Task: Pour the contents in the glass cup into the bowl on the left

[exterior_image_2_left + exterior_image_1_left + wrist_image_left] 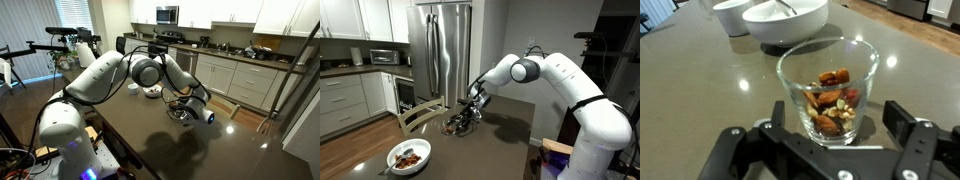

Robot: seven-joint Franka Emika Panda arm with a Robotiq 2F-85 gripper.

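Note:
The glass cup [828,70] stands upright on the dark table, with the contents [832,100], reddish-brown nuts and bits, in its bottom. My gripper [838,124] is open, one finger on each side of the cup's base, and the right finger is clearly apart from the glass. In both exterior views the gripper [466,116] [190,109] is low over the table at the cup [179,112]. The white bowl [790,28], with a utensil handle in it, lies beyond the cup. It also shows in both exterior views [408,157] [152,91].
A smaller white bowl [728,14] sits beside the big one. A wooden chair [420,112] stands at the table's edge. A steel fridge [442,50] and kitchen counters [245,62] are behind. The table [700,90] is dark and glossy.

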